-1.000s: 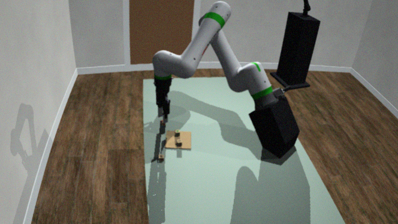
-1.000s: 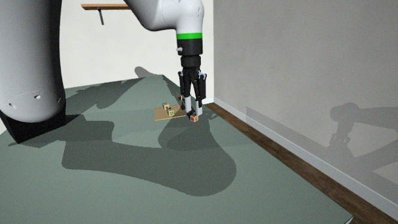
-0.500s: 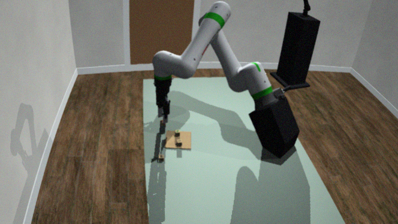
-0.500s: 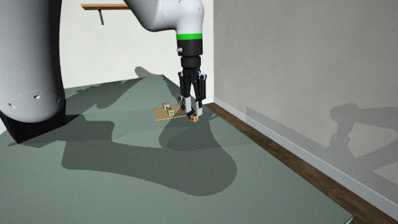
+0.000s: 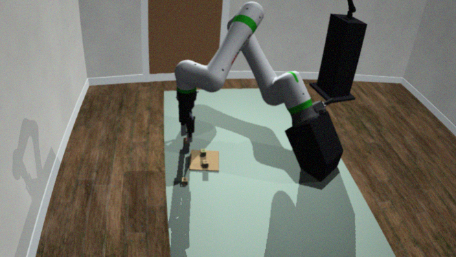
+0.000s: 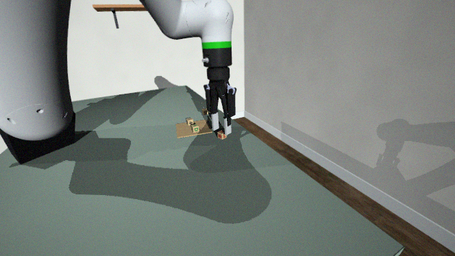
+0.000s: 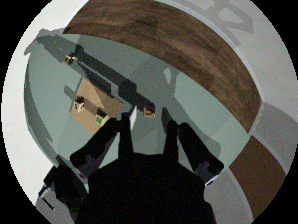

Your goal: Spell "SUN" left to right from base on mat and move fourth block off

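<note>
Tool (image 6: pixel 220 131): pointed straight down, fingers partly apart and straddling the red-lettered block (image 6: pixel 221 135), not clamped on it. That block rested on the surface (image 6: pixel 144 205) just off the mat's (image 6: pixel 183 131) edge. Two blocks, one green-lettered (image 6: pixel 195 129), one behind (image 6: pixel 190 121), lay on the mat. Fourth block (image 5: pixel 184 181): off the mat, well apart.

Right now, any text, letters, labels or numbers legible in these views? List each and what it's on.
None can be read for certain.
Block on the mat: green mark on its face, too small to read.
Second block on the mat: mark blurred.
Block below the gripper: red mark, unreadable.
Far block off the mat: no mark legible.
Arm's upper link: small red mark, blurred.
</note>
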Robot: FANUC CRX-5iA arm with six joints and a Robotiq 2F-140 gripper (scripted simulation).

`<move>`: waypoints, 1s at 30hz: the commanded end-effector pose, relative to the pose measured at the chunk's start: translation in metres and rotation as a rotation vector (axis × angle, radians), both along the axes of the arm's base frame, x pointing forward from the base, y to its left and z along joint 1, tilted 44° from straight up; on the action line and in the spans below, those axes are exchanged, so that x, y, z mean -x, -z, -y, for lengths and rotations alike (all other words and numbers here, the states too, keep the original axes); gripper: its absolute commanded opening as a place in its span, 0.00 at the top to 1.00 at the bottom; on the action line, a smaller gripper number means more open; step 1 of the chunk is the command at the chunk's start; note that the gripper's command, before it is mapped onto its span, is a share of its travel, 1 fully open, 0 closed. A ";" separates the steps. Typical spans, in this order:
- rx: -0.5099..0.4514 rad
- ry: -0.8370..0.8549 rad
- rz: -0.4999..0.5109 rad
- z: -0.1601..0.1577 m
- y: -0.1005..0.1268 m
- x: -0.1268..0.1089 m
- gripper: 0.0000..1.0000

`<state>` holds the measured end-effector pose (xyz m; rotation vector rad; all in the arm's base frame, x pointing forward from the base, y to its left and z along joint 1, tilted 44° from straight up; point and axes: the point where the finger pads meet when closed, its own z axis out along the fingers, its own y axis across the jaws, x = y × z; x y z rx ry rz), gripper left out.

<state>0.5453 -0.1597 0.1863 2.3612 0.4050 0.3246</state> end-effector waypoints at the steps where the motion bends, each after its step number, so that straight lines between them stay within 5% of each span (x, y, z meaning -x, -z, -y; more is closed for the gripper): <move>1: 0.000 0.000 0.000 0.003 0.004 -0.002 0.63; 26: 0.000 0.000 0.000 0.014 0.017 -0.008 0.63; 27: 0.000 0.000 0.000 0.014 0.017 -0.008 0.75; 30: 0.000 0.000 0.000 0.014 0.017 -0.008 0.75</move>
